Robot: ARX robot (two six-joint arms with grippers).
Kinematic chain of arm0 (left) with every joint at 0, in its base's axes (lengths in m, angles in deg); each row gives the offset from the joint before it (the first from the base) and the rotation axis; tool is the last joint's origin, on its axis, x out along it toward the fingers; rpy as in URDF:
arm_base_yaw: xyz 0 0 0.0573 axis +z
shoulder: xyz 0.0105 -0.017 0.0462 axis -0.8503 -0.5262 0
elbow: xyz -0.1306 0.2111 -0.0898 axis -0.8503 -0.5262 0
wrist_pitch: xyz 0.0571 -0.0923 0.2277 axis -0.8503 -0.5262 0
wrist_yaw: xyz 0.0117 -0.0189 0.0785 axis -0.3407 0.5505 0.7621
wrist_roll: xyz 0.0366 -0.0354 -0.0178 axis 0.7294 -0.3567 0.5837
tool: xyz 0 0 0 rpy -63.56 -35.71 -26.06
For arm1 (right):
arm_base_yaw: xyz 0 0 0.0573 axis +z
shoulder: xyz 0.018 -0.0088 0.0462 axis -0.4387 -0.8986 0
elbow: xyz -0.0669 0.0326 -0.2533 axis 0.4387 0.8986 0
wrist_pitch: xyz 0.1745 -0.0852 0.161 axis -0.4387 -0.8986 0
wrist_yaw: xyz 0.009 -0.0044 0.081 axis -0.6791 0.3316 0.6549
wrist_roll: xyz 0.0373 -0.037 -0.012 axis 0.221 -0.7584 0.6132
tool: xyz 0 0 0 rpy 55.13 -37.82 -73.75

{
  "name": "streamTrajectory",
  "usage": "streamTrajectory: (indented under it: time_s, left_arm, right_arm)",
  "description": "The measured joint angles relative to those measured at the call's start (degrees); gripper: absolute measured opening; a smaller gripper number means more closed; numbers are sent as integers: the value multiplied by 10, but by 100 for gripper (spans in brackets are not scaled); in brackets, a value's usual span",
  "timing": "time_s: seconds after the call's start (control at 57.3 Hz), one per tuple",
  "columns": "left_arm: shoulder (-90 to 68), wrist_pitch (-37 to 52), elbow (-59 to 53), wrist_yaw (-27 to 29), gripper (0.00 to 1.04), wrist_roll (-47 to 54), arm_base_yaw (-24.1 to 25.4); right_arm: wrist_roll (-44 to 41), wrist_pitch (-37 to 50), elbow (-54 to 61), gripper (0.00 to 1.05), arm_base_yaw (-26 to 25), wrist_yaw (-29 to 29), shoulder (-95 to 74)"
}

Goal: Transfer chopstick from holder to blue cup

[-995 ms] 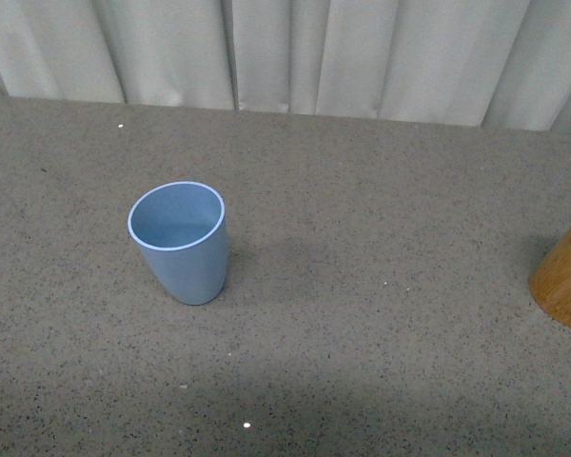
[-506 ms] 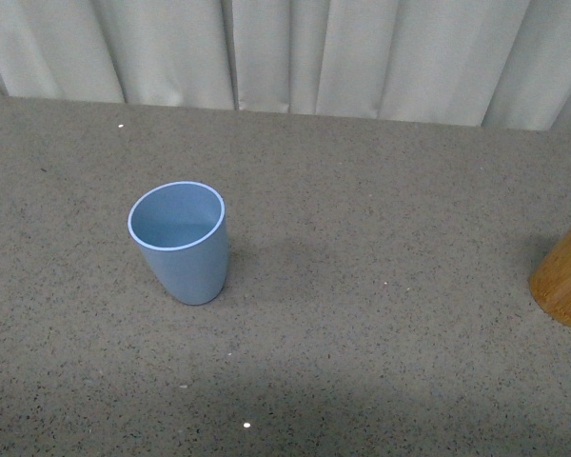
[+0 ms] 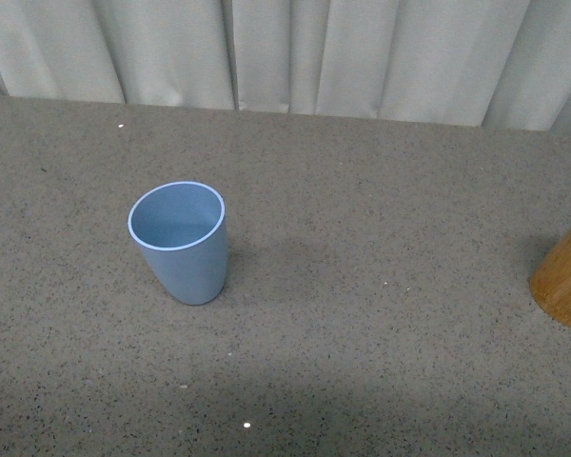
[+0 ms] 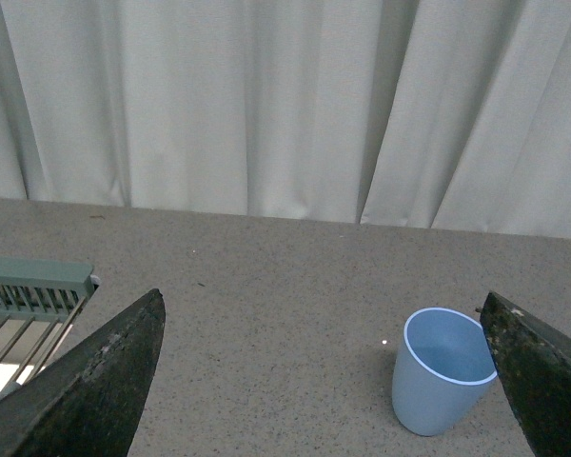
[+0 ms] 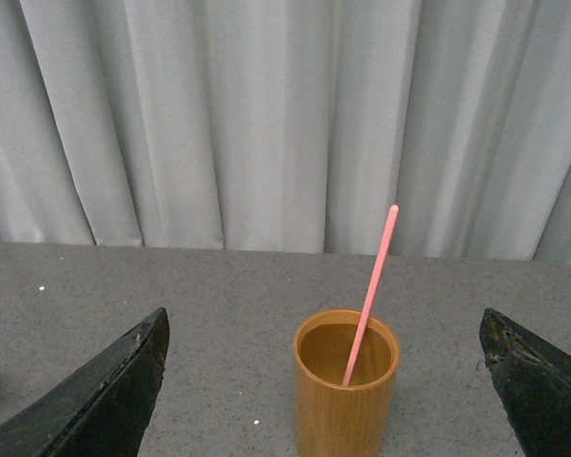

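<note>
No movement since earlier: one blue cup [image 3: 179, 243], one holder [image 5: 346, 405], one chopstick [image 5: 371, 286], left end effector [image 4: 322, 300] and right end effector [image 5: 323, 314] wide.

Bare worktop [image 3: 381, 200] runs wide between blue cup [image 3: 179, 249] and holder [image 3: 565, 282]; only the curtain [image 3: 285, 48] closes the far edge.

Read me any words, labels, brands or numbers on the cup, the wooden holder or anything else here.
None can be read. The blue cup, the wooden holder and the pink chopstick are plain, and the curtain and table carry no writing.
</note>
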Motion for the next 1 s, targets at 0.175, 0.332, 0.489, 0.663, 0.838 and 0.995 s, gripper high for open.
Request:
streamTrajectory:
  time_s: [0.175, 0.332, 0.489, 0.663, 0.838, 0.995]
  left_arm:
    - [-113, -118, 56, -127, 98, -92, 20]
    - [-360, 10, 90, -70, 98, -265, -47]
    - [-520, 101, 131, -5, 98, -326, -93]
    - [-666, 127, 186, 56, 98, -349, -152]
    - [-760, 128, 226, 90, 98, -368, -176]
    - [-810, 128, 251, 105, 98, -393, -187]
  right_arm:
    - [0, 0, 0, 95, 0, 0, 0]
    - [0, 0, 0, 95, 0, 0, 0]
    - [0, 0, 0, 95, 0, 0, 0]
    - [0, 0, 0, 95, 0, 0, 0]
    - [0, 0, 0, 95, 0, 0, 0]
    - [0, 0, 0, 95, 0, 0, 0]
